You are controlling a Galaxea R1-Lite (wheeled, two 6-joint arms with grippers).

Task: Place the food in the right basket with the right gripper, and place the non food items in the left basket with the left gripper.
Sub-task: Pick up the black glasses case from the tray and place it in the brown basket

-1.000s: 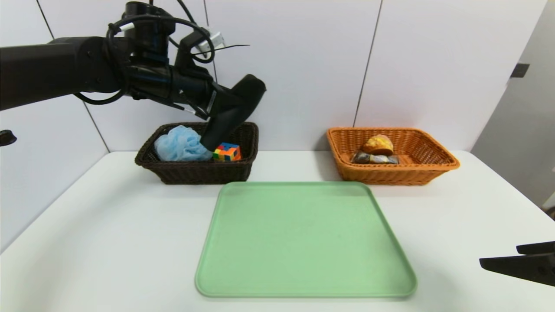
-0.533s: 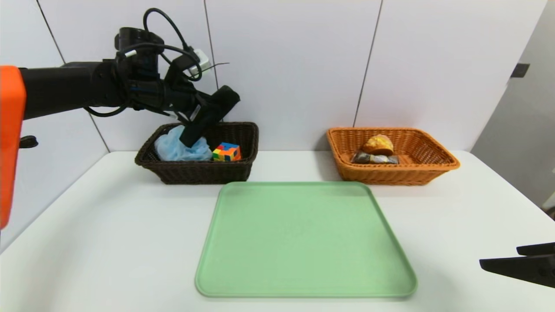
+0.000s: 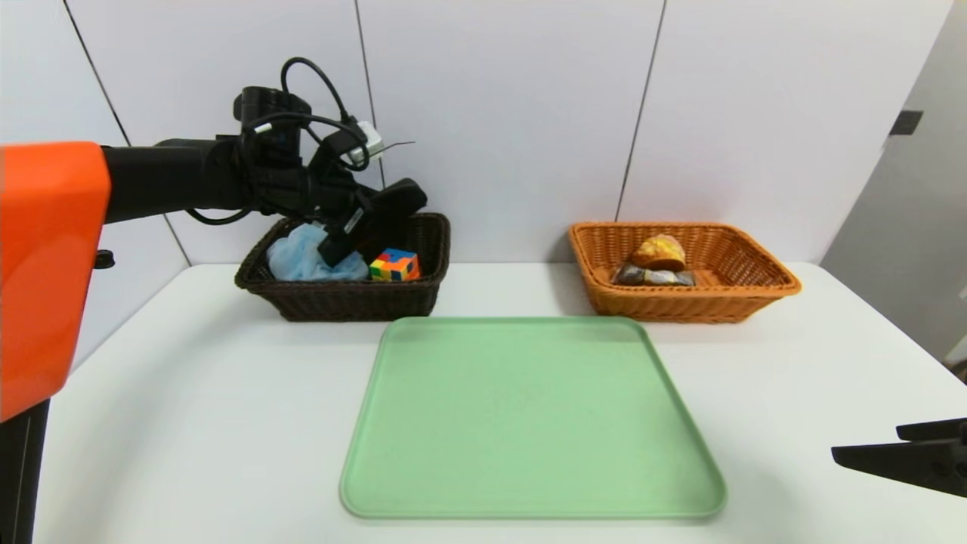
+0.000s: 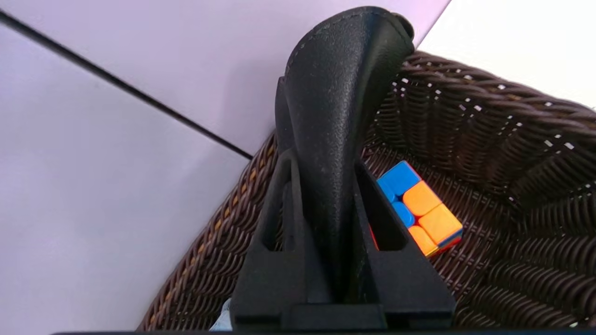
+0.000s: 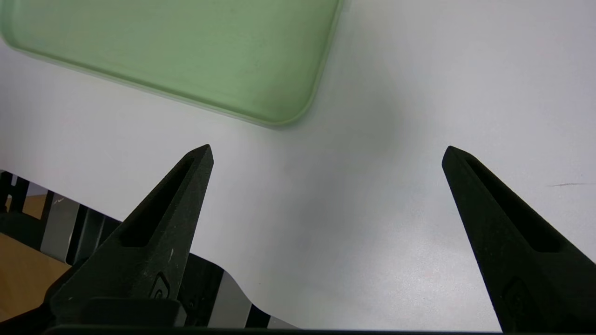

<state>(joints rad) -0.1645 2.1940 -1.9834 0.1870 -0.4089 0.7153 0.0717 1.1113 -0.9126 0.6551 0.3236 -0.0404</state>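
Left pincer [image 3: 355,227] clamped shut on black fabric pouch [image 4: 335,116], held over dark brown basket [image 3: 423,298] at upper left. Bath pouf [image 3: 302,257] and puzzle cube [image 3: 395,265] lodged inside. Risk: pouch released too near back rim, draped over edge, slid out. Right pincer [image 5: 326,153] parked lower right, spread wide, nothing held. Food seen in orange basket [image 3: 755,295].
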